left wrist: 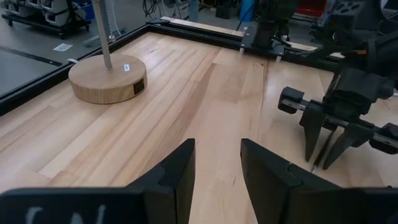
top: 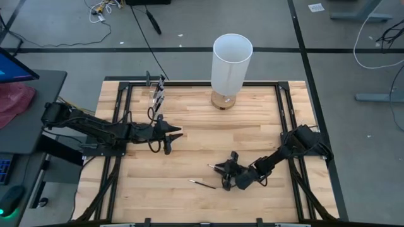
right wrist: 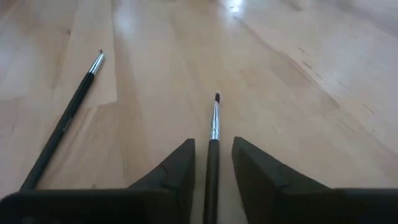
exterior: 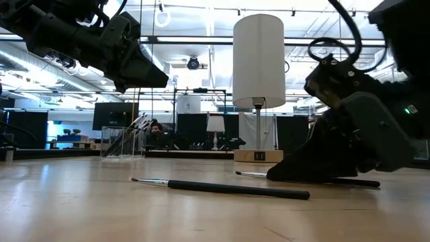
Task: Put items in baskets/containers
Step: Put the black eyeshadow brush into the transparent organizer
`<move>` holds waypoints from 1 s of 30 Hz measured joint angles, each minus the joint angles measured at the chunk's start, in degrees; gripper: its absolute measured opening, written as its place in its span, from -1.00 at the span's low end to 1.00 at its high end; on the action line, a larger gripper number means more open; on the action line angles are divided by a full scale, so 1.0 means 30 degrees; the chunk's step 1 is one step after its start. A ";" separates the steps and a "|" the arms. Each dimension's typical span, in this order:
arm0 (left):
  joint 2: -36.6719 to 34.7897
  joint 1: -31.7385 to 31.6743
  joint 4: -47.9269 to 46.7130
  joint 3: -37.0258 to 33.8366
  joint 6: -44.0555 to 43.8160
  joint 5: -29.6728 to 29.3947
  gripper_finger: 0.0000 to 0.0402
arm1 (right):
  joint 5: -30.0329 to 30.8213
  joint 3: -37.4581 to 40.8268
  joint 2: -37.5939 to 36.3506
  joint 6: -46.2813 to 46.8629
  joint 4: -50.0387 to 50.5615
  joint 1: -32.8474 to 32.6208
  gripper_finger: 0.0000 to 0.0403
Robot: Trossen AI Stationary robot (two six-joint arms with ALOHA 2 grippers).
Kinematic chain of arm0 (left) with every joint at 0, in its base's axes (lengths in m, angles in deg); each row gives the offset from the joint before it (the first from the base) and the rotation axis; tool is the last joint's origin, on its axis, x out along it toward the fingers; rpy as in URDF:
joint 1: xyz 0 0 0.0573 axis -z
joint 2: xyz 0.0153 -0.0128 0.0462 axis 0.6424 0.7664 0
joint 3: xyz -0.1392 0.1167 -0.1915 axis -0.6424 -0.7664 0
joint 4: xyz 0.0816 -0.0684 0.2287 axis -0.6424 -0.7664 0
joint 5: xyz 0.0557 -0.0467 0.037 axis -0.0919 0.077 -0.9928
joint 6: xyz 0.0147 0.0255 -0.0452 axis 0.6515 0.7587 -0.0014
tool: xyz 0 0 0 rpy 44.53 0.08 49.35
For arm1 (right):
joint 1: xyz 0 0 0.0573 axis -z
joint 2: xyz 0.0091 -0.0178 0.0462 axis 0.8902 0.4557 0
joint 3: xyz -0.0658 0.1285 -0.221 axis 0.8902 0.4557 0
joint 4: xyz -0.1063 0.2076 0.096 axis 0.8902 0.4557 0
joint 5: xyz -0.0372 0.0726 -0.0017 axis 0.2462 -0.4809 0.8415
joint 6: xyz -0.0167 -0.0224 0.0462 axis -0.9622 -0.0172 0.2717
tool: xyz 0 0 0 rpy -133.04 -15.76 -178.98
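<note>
Your right tool (right wrist: 211, 163) sits low on the desk (right wrist: 298, 81), fingers parted around a brush (right wrist: 214, 140); your left tool (left wrist: 216, 171) hovers open, empty.

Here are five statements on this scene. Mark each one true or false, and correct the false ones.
1. Two brushes lie on the table outside the clear cup. True: a near brush and a far brush.
2. The right gripper has lifted a brush off the wood. False: the near brush lies flat on the table between its open jaws.
3. The left gripper holds a brush. False: its jaws are open with nothing between them.
4. The clear cup has brushes standing in it. True.
5. The lamp lies on its side. False: it stands upright at the table's far edge.
</note>
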 joint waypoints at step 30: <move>0.2491 0.1696 0.1002 0.0022 0.0233 -0.0236 -0.35 | -0.0857 0.0262 -0.1889 -0.1952 -0.0166 0.1730 -0.96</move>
